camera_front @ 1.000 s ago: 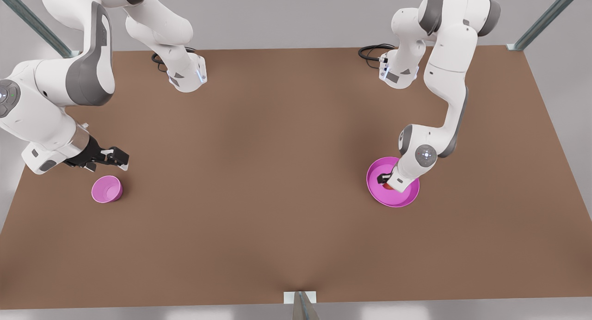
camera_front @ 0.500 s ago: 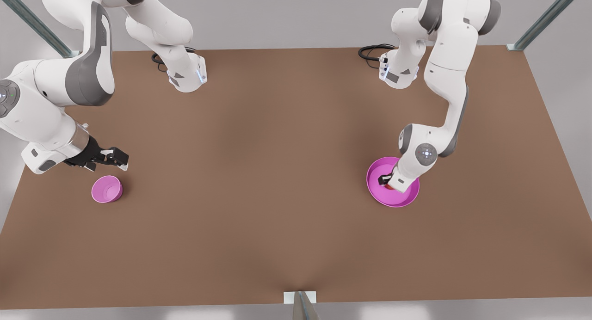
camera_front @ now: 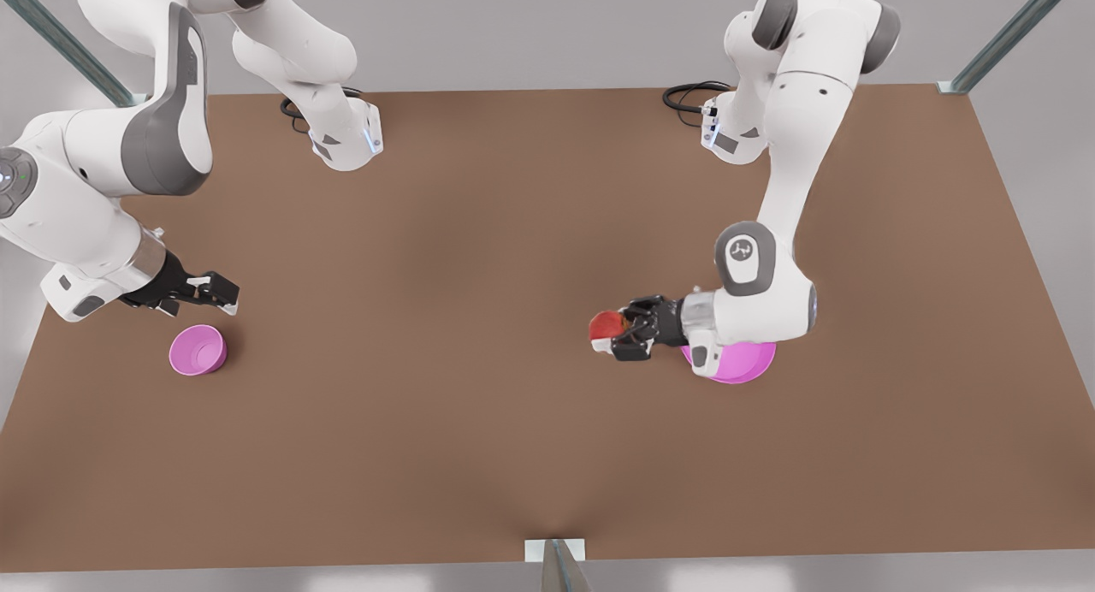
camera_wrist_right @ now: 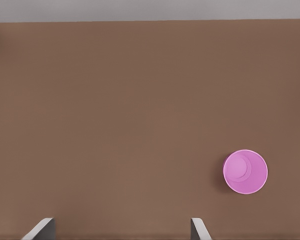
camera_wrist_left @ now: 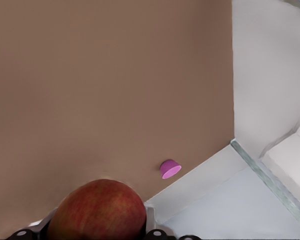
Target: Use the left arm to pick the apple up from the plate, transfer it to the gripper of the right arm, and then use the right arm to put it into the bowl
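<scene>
The red apple (camera_front: 606, 324) is off the plate, held above the table by my left gripper (camera_front: 612, 330), which is shut on it just to the front view's left of the pink plate (camera_front: 742, 366). The left wrist view shows the apple (camera_wrist_left: 97, 210) close up between the fingers, with the small pink bowl (camera_wrist_left: 170, 168) far off. The bowl (camera_front: 198, 350) stands near the table's edge at the front view's left. My right gripper (camera_front: 219, 294) waits open just above and behind it, and its wrist view has the bowl (camera_wrist_right: 245, 171) beyond its spread fingertips (camera_wrist_right: 41, 229).
The brown table (camera_front: 479, 233) stretches wide between bowl and plate. Both arm bases (camera_front: 346, 139) stand at its far edge, with black cables (camera_front: 689, 96) by both of them. A metal bracket (camera_front: 556, 558) sits at the near edge.
The left arm has lifted the apple out of the plate and swung it toward the front view's left, turning the gripper sideways. The right arm has stayed still.
</scene>
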